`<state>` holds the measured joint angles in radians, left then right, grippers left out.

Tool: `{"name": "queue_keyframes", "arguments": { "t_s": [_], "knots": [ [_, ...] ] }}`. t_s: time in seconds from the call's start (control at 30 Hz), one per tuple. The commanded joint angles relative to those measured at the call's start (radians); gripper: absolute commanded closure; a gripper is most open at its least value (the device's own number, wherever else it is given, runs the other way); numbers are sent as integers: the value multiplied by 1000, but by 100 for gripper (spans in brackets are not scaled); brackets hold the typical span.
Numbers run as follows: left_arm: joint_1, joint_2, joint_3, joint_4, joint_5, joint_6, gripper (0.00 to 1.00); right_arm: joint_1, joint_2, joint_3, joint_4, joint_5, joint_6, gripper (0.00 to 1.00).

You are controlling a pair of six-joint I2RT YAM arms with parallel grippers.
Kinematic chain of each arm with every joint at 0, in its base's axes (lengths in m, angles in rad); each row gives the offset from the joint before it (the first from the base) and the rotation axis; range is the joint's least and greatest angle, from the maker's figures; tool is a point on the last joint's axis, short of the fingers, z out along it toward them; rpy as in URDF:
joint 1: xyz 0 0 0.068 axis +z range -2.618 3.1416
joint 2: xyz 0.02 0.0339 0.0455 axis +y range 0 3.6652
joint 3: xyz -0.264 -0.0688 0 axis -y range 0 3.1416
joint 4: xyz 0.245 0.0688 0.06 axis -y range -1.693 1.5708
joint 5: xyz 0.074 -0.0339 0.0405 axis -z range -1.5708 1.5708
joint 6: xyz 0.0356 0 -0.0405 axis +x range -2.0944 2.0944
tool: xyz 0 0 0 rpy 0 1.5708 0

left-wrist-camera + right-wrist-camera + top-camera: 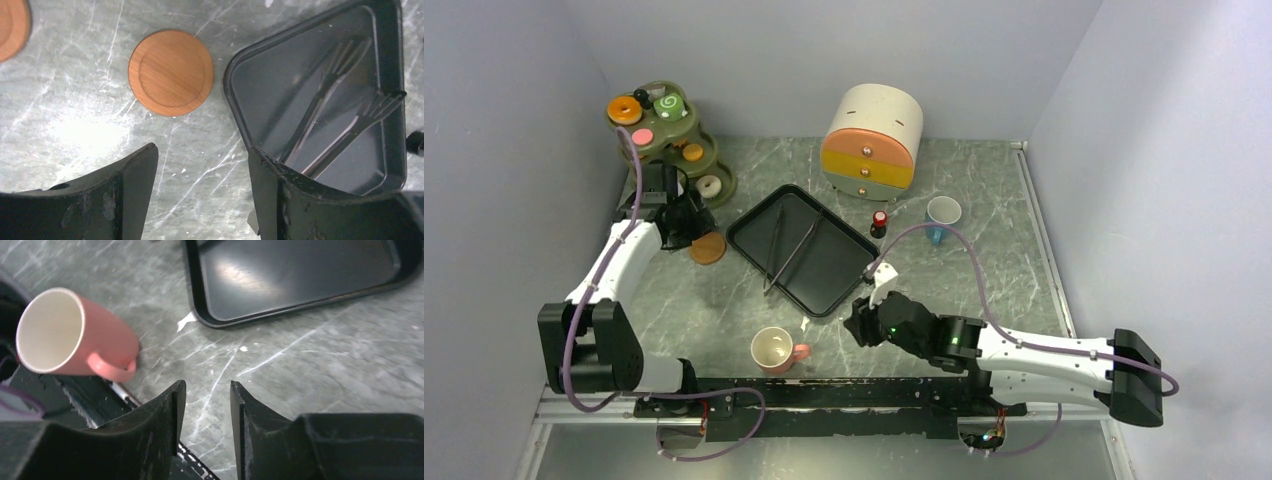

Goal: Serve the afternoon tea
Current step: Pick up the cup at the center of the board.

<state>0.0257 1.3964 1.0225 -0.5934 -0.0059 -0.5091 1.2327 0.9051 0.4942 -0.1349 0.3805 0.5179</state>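
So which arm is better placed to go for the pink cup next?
Probably right. Its open, empty jaws sit just beside the pink cup, at the near edge; the left arm's jaws are far back by the orange saucer.

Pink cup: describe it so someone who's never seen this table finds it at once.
Find the black tray in the middle of the table. Just past its near corner, toward the table's near edge, stands the pink cup, upright and empty. The blue cup, the only other one, sits far back by the drawer chest.
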Motion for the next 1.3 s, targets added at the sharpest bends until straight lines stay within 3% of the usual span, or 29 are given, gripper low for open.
{"name": "queue_keyframes", "arguments": {
  "t_s": [0.0,0.27,0.53,0.7,0.8,1.03,1.13,1.27],
  "knots": [
    [-20,-71,11,20,44,157,27,4,65,41,129,-195,-127,55],
    [-103,-124,-2,-124,37,233,33,5,182,107,207,-401,-232,45],
    [-381,-202,-22,-285,-8,158,49,4,179,181,86,-200,-186,45],
    [-610,-260,51,-403,-116,-25,57,4,108,193,-13,-15,-98,46],
    [-791,-279,74,-397,-127,-163,57,4,63,226,-112,100,-41,46],
    [-1209,-101,187,-515,-363,-465,60,4,-101,195,-160,152,8,46],
    [-1290,-64,230,-534,-430,-524,59,5,-169,180,-205,179,38,46],
    [-1297,-35,223,-546,-438,-533,58,4,-241,162,-249,202,62,46]
  ]
}}
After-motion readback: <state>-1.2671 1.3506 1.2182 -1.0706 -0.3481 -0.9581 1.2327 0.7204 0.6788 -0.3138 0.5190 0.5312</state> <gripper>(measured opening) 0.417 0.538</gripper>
